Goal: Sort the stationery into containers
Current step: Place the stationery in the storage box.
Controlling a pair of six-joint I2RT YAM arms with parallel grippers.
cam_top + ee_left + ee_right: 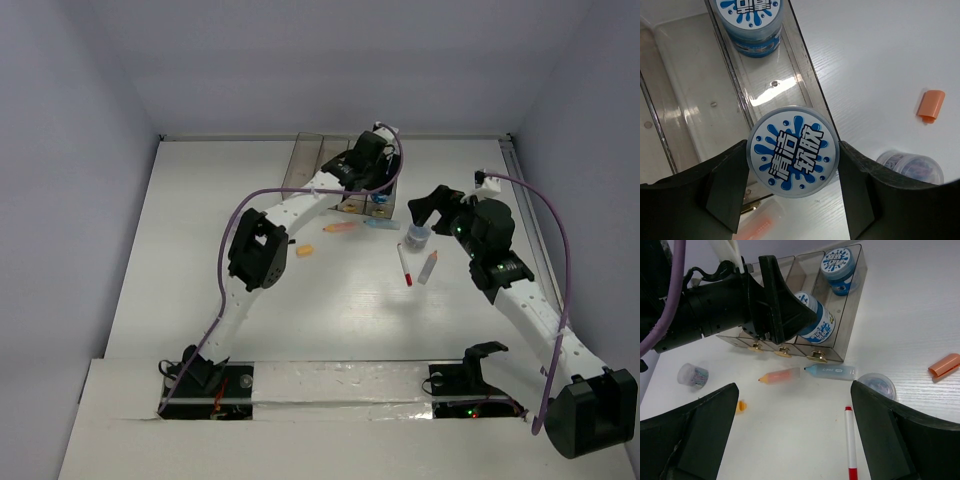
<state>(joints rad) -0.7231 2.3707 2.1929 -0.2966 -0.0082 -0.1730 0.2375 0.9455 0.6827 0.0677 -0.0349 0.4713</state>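
Observation:
My left gripper (pixel 365 165) is shut on a round blue-patterned jar (pixel 793 151) and holds it over the near end of the rightmost grey-brown bin (pixel 767 90). The right wrist view also shows the held jar (pixel 815 322). A second blue-patterned jar (pixel 839 265) sits at the far end of that bin. My right gripper (pixel 795 430) is open and empty above the table. Below it lie an orange marker (pixel 780 376), a blue marker (pixel 831 372), a clear jar (pixel 877 385) and a red/white pen (pixel 851 445).
The four joined bins (pixel 330 170) stand at the back centre. An orange cap (pixel 944 365) lies right of the clear jar. Another clear jar (pixel 692 375) and a small orange piece (pixel 741 405) lie left. A second pen (pixel 428 267) lies beside the red/white one.

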